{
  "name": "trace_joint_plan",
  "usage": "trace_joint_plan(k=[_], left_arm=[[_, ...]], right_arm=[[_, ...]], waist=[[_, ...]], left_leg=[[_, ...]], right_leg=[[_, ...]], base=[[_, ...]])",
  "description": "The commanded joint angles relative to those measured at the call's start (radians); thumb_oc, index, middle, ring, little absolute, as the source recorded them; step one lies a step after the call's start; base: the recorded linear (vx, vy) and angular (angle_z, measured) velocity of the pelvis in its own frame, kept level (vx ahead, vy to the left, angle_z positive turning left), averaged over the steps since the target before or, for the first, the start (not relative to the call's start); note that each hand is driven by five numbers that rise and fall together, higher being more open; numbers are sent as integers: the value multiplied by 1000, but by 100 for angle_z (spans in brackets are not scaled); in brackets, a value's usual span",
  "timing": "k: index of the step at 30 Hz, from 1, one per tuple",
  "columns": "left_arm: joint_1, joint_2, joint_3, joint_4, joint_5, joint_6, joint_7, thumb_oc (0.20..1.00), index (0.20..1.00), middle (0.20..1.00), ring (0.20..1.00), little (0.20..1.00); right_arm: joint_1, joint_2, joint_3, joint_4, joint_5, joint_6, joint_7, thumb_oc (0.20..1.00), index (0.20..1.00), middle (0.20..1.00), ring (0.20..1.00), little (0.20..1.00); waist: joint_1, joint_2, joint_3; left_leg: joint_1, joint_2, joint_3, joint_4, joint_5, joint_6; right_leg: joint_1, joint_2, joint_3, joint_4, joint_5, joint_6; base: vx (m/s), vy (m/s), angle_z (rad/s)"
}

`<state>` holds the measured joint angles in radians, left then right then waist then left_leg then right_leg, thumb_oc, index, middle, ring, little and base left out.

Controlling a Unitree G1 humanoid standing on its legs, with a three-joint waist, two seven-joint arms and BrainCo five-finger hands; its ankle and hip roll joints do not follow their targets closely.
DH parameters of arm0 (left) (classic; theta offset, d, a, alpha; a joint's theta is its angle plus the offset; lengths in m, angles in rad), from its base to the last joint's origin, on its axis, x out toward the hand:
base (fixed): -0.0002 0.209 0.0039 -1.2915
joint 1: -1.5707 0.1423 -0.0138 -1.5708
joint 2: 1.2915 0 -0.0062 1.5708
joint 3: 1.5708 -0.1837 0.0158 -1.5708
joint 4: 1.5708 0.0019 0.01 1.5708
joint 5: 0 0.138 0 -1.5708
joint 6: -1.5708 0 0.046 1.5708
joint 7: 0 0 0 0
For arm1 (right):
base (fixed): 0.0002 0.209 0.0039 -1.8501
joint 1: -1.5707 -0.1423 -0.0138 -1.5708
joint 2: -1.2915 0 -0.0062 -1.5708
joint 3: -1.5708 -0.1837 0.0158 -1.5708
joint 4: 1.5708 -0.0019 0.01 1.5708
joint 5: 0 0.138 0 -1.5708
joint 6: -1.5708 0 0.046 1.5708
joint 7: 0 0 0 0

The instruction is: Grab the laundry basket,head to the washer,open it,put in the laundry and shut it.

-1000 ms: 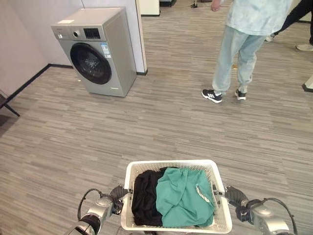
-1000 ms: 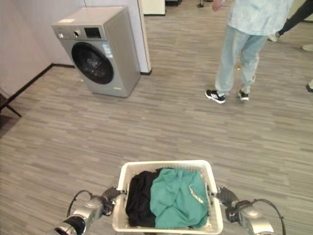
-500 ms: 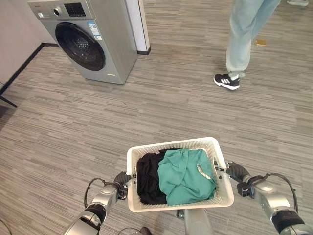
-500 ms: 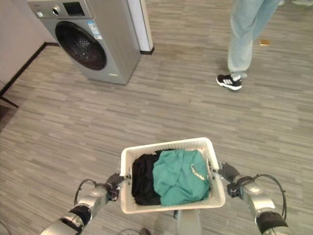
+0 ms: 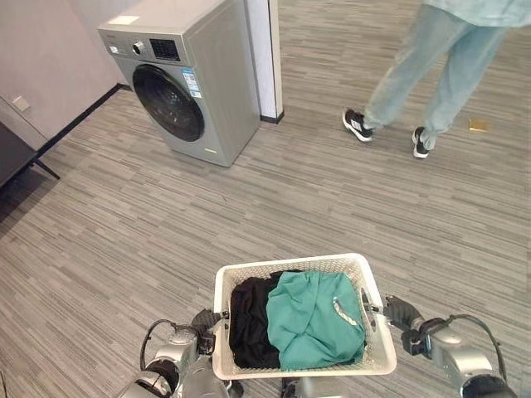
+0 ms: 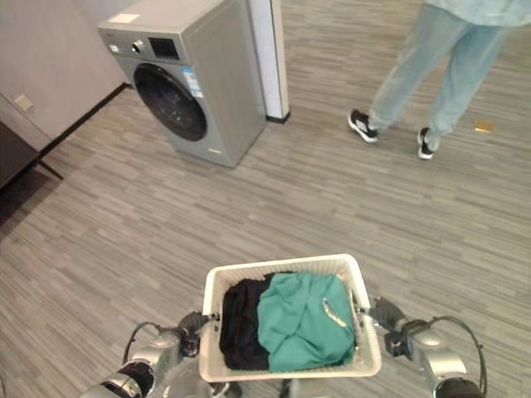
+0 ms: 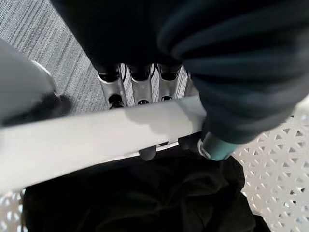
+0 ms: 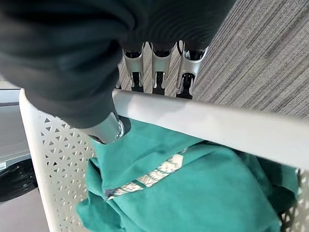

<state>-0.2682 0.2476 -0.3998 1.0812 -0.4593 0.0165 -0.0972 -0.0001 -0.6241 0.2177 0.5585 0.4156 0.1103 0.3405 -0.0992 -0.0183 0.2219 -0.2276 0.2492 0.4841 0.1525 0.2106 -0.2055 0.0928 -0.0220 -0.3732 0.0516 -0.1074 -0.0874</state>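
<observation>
I carry a white perforated laundry basket (image 5: pixel 378 360) low in front of me. It holds a green garment (image 5: pixel 315 319) on the right and a black garment (image 5: pixel 249 319) on the left. My left hand (image 5: pixel 205 322) is shut on the basket's left rim (image 7: pixel 96 140), its fingers (image 7: pixel 141 89) curled under it. On the opposite side my right hand (image 5: pixel 397 313) grips the right rim (image 8: pixel 217 128), with fingers (image 8: pixel 161 67) hooked beneath. A grey front-loading washer (image 5: pixel 189 79) with its dark round door (image 5: pixel 169 103) shut stands on the floor ahead to the left.
A person in light jeans and dark sneakers (image 5: pixel 431 75) stands ahead to the right. A white pillar (image 5: pixel 264 58) rises beside the washer. A dark furniture leg (image 5: pixel 21 157) shows at the far left by the wall. Open wood-pattern floor (image 5: pixel 249 215) lies between me and the washer.
The whole picture has shifted, so the camera moved. The person has stepped and now stands with both feet apart. Both hands keep their grip on the basket.
</observation>
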Motion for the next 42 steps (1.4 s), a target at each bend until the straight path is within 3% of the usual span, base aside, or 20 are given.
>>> trace_joint_plan(k=[1, 5, 8, 11, 14, 16, 17, 20, 21, 23, 25, 28, 31, 32, 33, 34, 35, 38, 41, 42], left_arm=[[-100, -3, 66, -54, -26, -78, -27, 200, 200, 200, 200, 200], [-79, 20, 69, -76, -40, -71, -32, 200, 200, 200, 200, 200], [-72, 14, 63, -76, -31, -74, -32, 200, 200, 200, 200, 200], [-71, 20, 34, -114, -30, -81, -37, 200, 200, 200, 200, 200], [-82, 17, 6, -146, -25, -89, -39, 200, 200, 200, 200, 200], [-83, 22, -3, -153, -19, -85, -33, 200, 200, 200, 200, 200], [-89, 22, -9, -144, -22, -87, -39, 200, 200, 200, 200, 200], [-97, 24, -10, -136, -21, -89, -39, 200, 200, 200, 200, 200], [-111, 24, -17, -124, -9, -85, -42, 200, 200, 200, 200, 200], [-132, 31, -28, -108, 7, -98, -54, 200, 200, 200, 200, 200], [-141, 34, -25, -105, 11, -101, -55, 200, 200, 200, 200, 200], [-131, 32, -8, -85, 43, -102, -50, 200, 200, 200, 200, 200], [-129, 31, -28, -90, 62, -102, -57, 200, 200, 200, 200, 200], [-127, 27, -33, -88, 61, -101, -54, 200, 200, 200, 200, 200], [-111, 34, -36, -118, 41, -88, -58, 200, 200, 200, 200, 200], [-111, 35, -36, -118, 41, -87, -58, 200, 200, 200, 200, 200], [-110, 36, -50, -122, 39, -82, -62, 200, 200, 200, 200, 200], [-109, 47, -64, -157, 28, -70, -76, 200, 200, 200, 200, 200], [-118, 48, -86, -154, 18, -59, -86, 200, 200, 200, 200, 200], [6, -24, 43, 143, -6, -81, -40, 200, 200, 200, 200, 200]], right_arm=[[73, -24, 61, -108, 20, -53, 190, 200, 200, 200, 200, 200], [64, -19, 72, -99, 15, -39, 200, 200, 200, 200, 200, 200], [51, 9, 71, -72, 40, -32, 188, 200, 200, 200, 200, 200], [50, 52, 76, -54, 52, -32, 199, 200, 200, 200, 200, 200], [45, 75, 94, -43, 41, -39, 214, 200, 200, 200, 200, 200], [43, 81, 114, -49, 37, -34, 226, 200, 200, 200, 200, 200], [42, 81, 119, -45, 46, -26, 229, 200, 200, 200, 200, 200], [34, 82, 128, -49, 55, -21, 232, 200, 200, 200, 200, 200], [31, 72, 126, -51, 67, -21, 231, 200, 200, 200, 200, 200], [51, 46, 96, -45, 83, -15, 227, 200, 200, 200, 200, 200], [53, 42, 90, -42, 80, -16, 228, 200, 200, 200, 200, 200], [60, 45, 84, -13, 61, -28, 237, 200, 200, 200, 200, 200], [95, 16, 53, -15, 75, -26, 250, 200, 200, 200, 200, 200], [108, 13, 45, -15, 86, -26, 246, 200, 200, 200, 200, 200], [145, -10, 31, -122, 86, -7, 260, 200, 200, 200, 200, 200], [146, -9, 31, -122, 86, -7, 260, 200, 200, 200, 200, 200], [155, -11, 34, -73, 84, -18, 252, 200, 200, 200, 200, 200], [178, -10, 32, -94, 91, -8, 258, 200, 200, 200, 200, 200], [210, -15, 8, -114, 86, 6, 254, 200, 200, 200, 200, 200], [-63, 262, 149, 522, 140, -17, 196, 200, 200, 200, 200, 200]], waist=[[13, 48, -12], [4, 47, -36], [23, 34, -77], [33, -5, -87], [20, 10, -65], [6, 32, -38], [-14, 39, -25], [-19, 43, -19], [-17, 39, -27], [-49, 40, -23], [-49, 39, -24], [-34, 30, -27], [-29, 16, -21], [-27, 18, -12], [-13, 21, 10], [-16, 19, 6], [12, 2, 28], [39, -21, 44], [48, -16, 48], [69, -44, -134]], left_leg=[[54, 11, -55, -190, 178, 3], [93, 47, 74, -193, 179, 20], [77, -25, 52, -138, 95, 58], [105, -115, 100, -100, -13, 143], [189, -179, 115, -140, -67, 199], [226, -200, 108, -162, -100, 221], [268, -217, 60, -182, -107, 213], [295, -220, 66, -198, -117, 204], [315, -227, 61, -198, -142, 184], [350, -236, -11, -160, -164, 162], [379, -233, -35, -165, -182, 147], [422, -236, -53, -161, -182, 134], [397, -202, -138, -21, -191, 111], [376, -174, -166, 38, -176, 101], [317, -112, -204, 215, -71, 60], [311, -113, -208, 215, -68, 61], [236, -34, -212, 388, 57, 25], [188, 6, -182, 516, 59, 15], [115, 7, -123, 401, 50, 11], [299, -140, -121, -225, -161, 125]], right_leg=[[67, -98, 88, -48, 97, 159], [138, -84, 103, -16, 26, 160], [192, -128, 114, 43, -6, 178], [114, -223, 146, 271, 182, 260], [-8, -287, 163, 486, 352, 298], [-104, -283, 161, 590, 336, 303], [-201, -198, 204, 540, 239, 278], [-215, -230, 146, 467, 214, 270], [-231, -251, 102, 292, 175, 257], [-279, -201, 233, 3, 269, 266], [-308, -221, 251, -41, 303, 295], [-317, -248, 119, -89, 362, 318], [-280, -225, 161, -16, 345, 282], [-269, -212, 160, -4, 328, 266], [-225, -175, 136, 26, 263, 208], [-228, -177, 133, 25, 265, 207], [-153, -146, 90, 11, 227, 156], [-80, -114, 51, -15, 176, 118], [-15, -97, 10, -51, 153, 127], [-98, -122, 132, -104, 229, 214]], base=[[354, 42, -17], [567, 15, -28], [407, 81, -14], [371, 205, -8], [316, 261, 7], [450, 229, 33], [456, 61, 41], [233, -18, 33], [371, -142, 47], [488, -232, 19], [344, -120, 41], [406, -174, 51], [229, -320, 48], [185, -391, 88], [186, -392, 69], [226, -605, 51], [171, -510, 49], [162, -368, 50], [154, -151, 39], [127, 2, 22]])
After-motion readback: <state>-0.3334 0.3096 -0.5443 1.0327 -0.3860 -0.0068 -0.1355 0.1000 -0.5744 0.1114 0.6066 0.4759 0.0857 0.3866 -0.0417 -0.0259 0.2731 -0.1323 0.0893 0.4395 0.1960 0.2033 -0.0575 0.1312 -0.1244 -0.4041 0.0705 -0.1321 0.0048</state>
